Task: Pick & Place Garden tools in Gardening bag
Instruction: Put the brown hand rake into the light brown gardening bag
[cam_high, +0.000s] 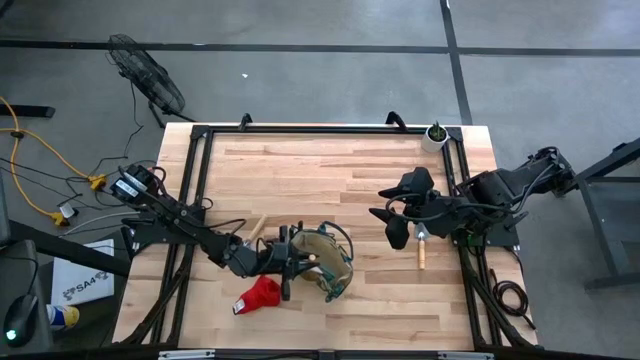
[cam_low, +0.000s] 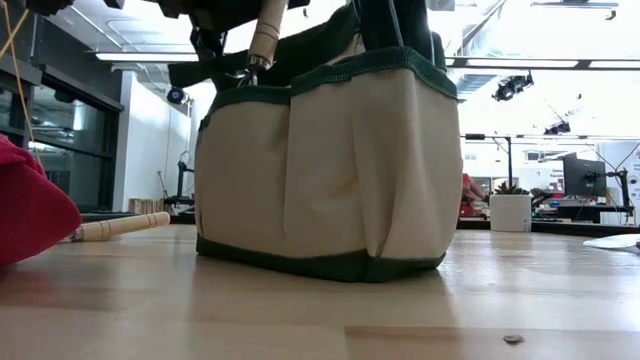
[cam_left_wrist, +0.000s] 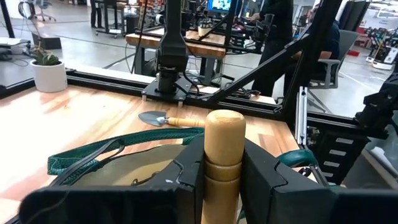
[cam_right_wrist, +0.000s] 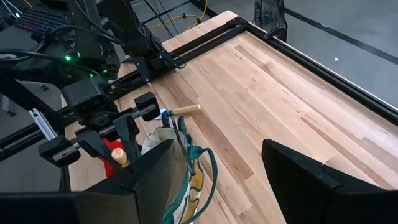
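Observation:
The tan gardening bag (cam_high: 325, 262) with green trim stands upright on the table's near middle; it also shows in the low view (cam_low: 320, 170). My left gripper (cam_high: 290, 262) is over the bag's left rim, shut on a wooden-handled tool (cam_left_wrist: 224, 155). A red glove (cam_high: 260, 295) lies on the table near the bag. A wooden-handled trowel (cam_high: 421, 250) lies flat to the right. Another wooden handle (cam_high: 255, 228) lies by the left arm, its head hidden. My right gripper (cam_high: 393, 215) is open and empty above the table, right of the bag. My left gripper pinches the tool's wooden handle (cam_left_wrist: 222, 177) between its two fingers, a little below the rounded free end. The fingers come about level from the table's left and lie across the handle. The tool stands nearly upright, handle up (cam_low: 265, 30), its metal end (cam_low: 250, 72) down at the bag's rim.
A small white pot (cam_high: 435, 135) with a green plant stands at the far right corner. A black frame (cam_high: 200, 140) runs around the tabletop. Bare wood lies at the far middle. Benches and a seated person show in the room beyond the table.

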